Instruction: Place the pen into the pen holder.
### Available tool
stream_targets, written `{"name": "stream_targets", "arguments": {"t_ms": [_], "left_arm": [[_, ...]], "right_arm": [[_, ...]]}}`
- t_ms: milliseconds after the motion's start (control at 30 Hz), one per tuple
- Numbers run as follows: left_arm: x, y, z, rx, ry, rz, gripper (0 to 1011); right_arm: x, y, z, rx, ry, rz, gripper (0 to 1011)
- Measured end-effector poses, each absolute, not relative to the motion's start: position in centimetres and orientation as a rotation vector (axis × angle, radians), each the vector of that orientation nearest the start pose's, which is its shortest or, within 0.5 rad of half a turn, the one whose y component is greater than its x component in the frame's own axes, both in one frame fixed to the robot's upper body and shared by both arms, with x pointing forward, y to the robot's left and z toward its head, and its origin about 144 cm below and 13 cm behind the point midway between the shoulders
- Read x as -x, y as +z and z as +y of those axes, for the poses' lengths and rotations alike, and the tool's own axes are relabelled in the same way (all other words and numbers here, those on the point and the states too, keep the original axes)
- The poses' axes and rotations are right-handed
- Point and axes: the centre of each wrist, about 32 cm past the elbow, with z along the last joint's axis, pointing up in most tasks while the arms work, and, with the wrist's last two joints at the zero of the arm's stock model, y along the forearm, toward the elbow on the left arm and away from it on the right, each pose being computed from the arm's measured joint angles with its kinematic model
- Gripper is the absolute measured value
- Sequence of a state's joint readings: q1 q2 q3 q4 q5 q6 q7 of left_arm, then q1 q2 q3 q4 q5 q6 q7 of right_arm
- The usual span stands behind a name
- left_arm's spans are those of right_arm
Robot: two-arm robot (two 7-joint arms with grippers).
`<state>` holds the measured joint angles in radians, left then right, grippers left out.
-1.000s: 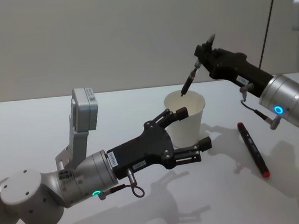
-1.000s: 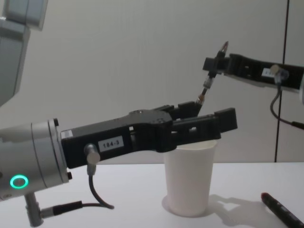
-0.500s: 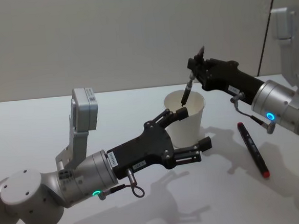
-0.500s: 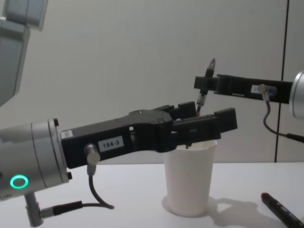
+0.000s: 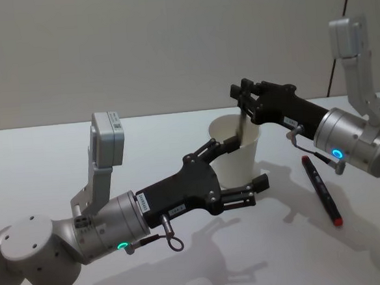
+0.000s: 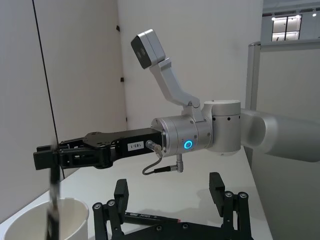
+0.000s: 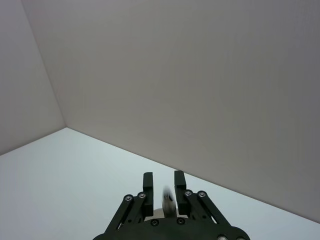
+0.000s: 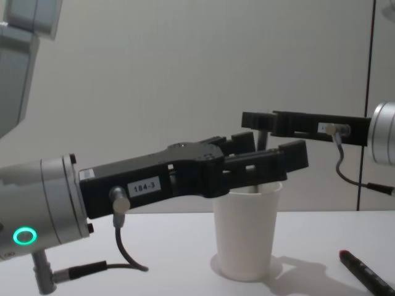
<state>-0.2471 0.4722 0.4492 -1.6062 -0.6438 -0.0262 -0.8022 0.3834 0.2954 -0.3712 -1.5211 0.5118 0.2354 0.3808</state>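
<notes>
Right gripper (image 5: 241,92) poised directly above the pen holder (image 8: 244,234), a plain white paper cup standing upright on the white table (image 5: 53,149). In the right wrist view its two fingers stand parted, the gap between them wider than the pen (image 6: 53,195). The gripper is thus released rather than clamped, though the pen lies close against one finger.

The pen shows as a thin, blurred, near-vertical streak. Its upper end lies between the right gripper's fingertips, and its lower end is below the rolled rim, inside the cup's mouth. In the head view it runs down from the fingertips along the far inner wall of the cup.

Left gripper (image 5: 238,162) reaches forward from the robot's left with its fingers spread wide. In the chest view it is held at about rim height, on the near side of the cup. In the head view one finger appears at the cup's left side and the other near its base at the front. Whether either finger touches the cup cannot be told.

A black marker with a red end (image 5: 321,191) lies flat on the table to the right of the cup, apart from it and from both grippers.
</notes>
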Motion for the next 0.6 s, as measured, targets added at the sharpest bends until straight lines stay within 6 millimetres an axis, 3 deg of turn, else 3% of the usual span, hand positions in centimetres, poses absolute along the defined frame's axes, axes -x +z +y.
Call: {"name": "stream_targets", "arguments": {"t_ms": [500,600], "left_arm": [[-49.67,120.25,23.11,0.144,0.351,-0.007,1001],[-49.67,120.25,23.11,0.144,0.351,-0.007,1001]], "right_arm": [[-54.03,124.02,-20.31,-0.040,-0.815,0.087,708],[-54.04,124.02,-20.30,-0.039,-0.815,0.086,752]]}}
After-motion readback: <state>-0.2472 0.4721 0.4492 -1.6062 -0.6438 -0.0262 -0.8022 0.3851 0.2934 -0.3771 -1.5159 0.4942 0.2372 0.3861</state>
